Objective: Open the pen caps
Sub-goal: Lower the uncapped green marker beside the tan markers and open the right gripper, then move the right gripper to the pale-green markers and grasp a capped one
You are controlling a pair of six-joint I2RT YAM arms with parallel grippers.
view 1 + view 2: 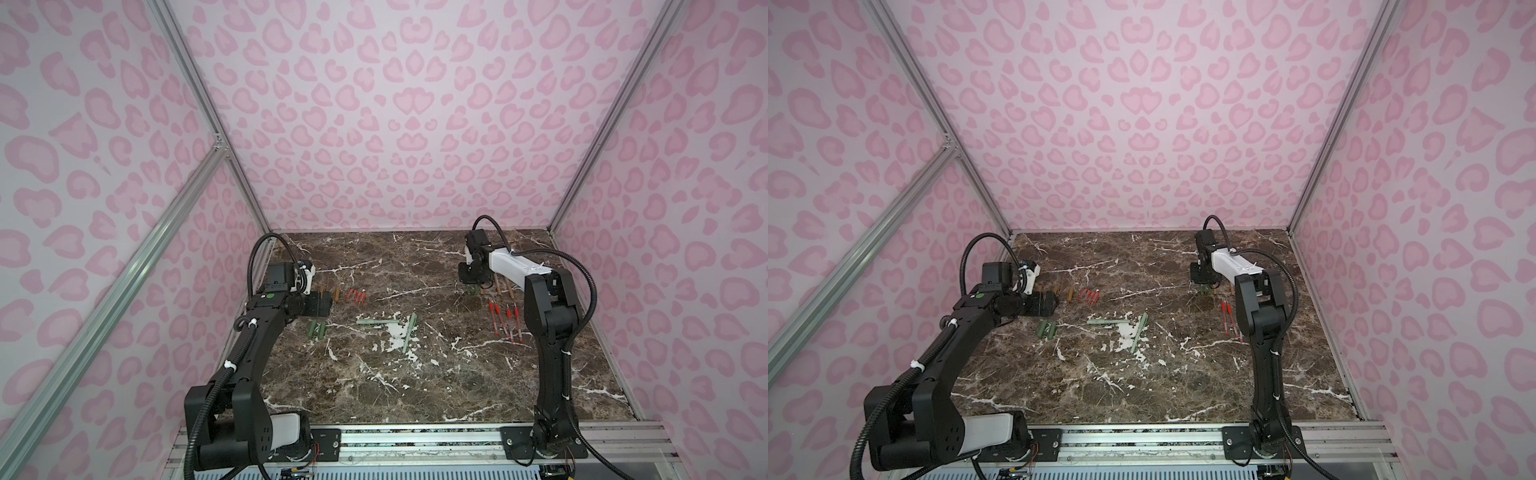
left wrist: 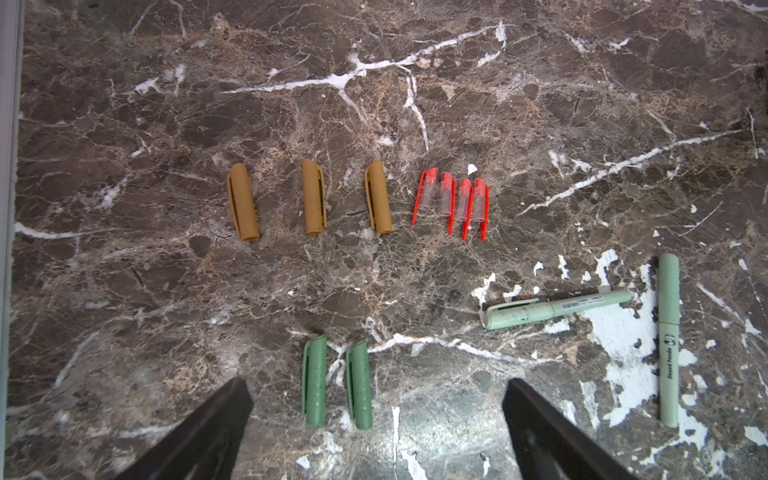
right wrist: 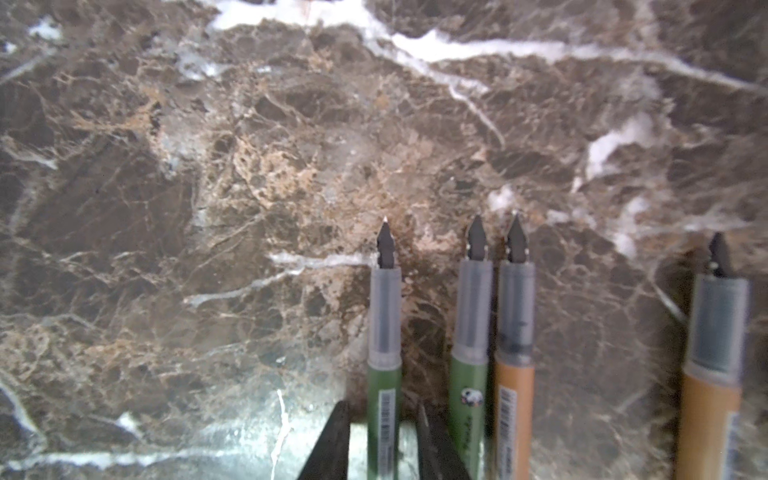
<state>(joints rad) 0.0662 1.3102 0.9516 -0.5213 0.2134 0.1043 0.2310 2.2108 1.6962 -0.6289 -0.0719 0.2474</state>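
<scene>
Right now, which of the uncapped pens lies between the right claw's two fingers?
The dark green pen with the barcode, lying between the right gripper's slightly parted fingers. The other green pen, with a panda sticker, and the tan pens lie outside them.

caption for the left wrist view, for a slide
Open left gripper near two sage green caps; three tan-brown caps, four red caps and two capped pale green pens lie nearby.

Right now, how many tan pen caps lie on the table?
3 tan caps in one row: an end one, a middle one, and one beside the red caps. None seems hidden.
</scene>
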